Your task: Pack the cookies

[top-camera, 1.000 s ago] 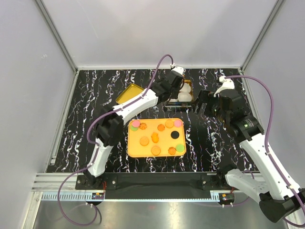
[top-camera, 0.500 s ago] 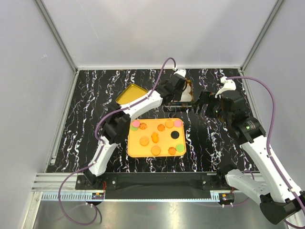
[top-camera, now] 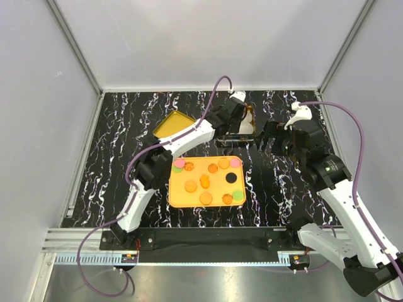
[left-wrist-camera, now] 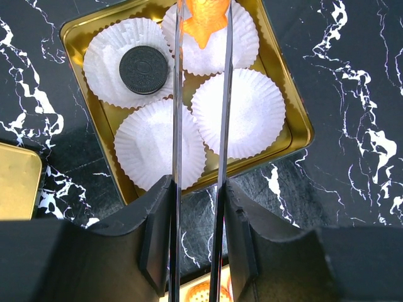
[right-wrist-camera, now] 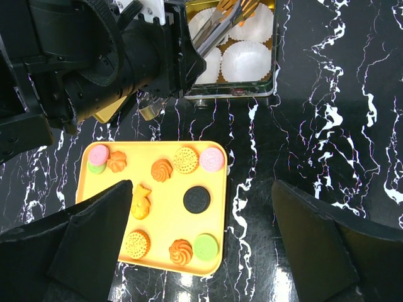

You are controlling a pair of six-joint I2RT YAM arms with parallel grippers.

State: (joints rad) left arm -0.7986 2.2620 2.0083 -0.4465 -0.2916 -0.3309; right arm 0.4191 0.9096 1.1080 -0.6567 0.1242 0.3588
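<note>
Left hand (left-wrist-camera: 203, 9): blades nearly closed, pinching an orange cookie (left-wrist-camera: 205, 25) at the tips, above the far cup (left-wrist-camera: 242, 38) in the tin (left-wrist-camera: 296, 119).
Step, judged: placing. Next: lower into the cup, then release.
Black cookie (left-wrist-camera: 143, 69) sits in the neighbouring cup.
Right hand (top-camera: 269, 137): wide open, empty, above the bench.
The pinch shows in both wrist views; the tray (right-wrist-camera: 164, 211) and its cookies (right-wrist-camera: 185, 160) show in the right wrist view.

My fingers spread wide over the cookie tray.
My gripper (right-wrist-camera: 201, 185) hangs above the orange tray (right-wrist-camera: 167, 215), with the black cookie (right-wrist-camera: 196, 199) midway between my fingers among the other cookies (right-wrist-camera: 185, 160). Beyond, the left arm (right-wrist-camera: 94, 69) reaches tongs (right-wrist-camera: 217, 28) into the gold tin (right-wrist-camera: 272, 69) of paper cups (right-wrist-camera: 247, 61).
</note>
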